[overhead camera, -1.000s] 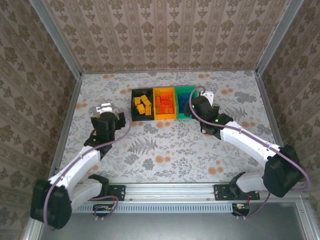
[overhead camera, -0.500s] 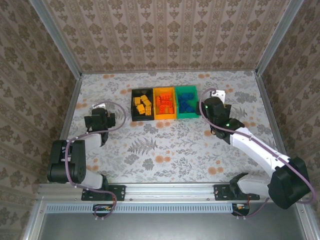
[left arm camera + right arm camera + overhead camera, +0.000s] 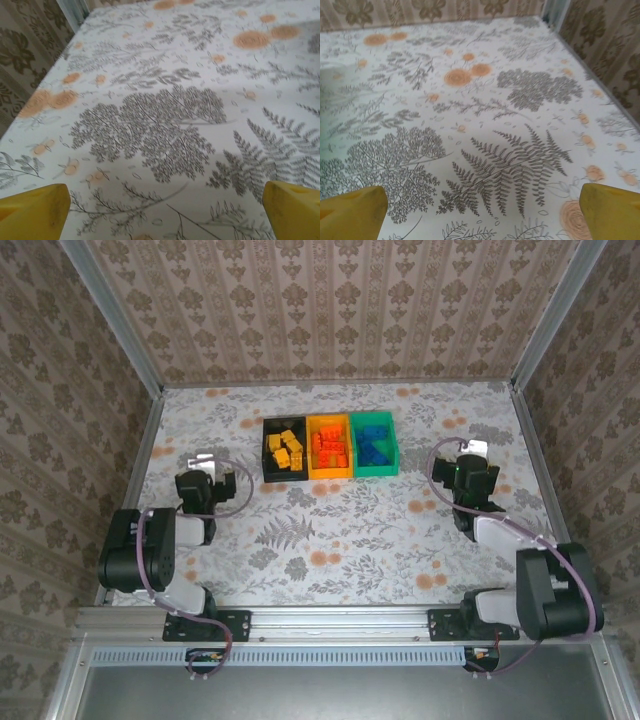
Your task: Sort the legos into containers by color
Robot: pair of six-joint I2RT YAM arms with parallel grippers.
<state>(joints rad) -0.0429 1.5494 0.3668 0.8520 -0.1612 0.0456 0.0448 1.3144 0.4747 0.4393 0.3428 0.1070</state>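
Three joined containers stand at the back middle of the table. The black bin (image 3: 266, 452) holds several yellow-orange legos (image 3: 286, 450). In the yellow-orange bin (image 3: 311, 446) lie red-orange legos (image 3: 330, 448), and the green bin (image 3: 393, 446) holds blue legos (image 3: 373, 443). My left gripper (image 3: 207, 462) hangs low over the table left of the bins, open and empty. Its yellow fingertips (image 3: 33, 210) frame bare cloth around the left gripper (image 3: 165, 212). Right of the bins, my right gripper (image 3: 472, 453) is also open and empty, as the right gripper (image 3: 482, 212) shows with yellow fingertips (image 3: 612, 210) spread wide.
A floral cloth (image 3: 340, 530) covers the table. Patterned walls with metal posts (image 3: 150, 440) close the left, right and back sides. Both arms are folded back near their bases (image 3: 200, 615) at the near edge.
The right gripper has drawn back from the green bin toward the right side. The left arm has folded back toward its base, with its gripper staying left of the bins. Both stayed open.
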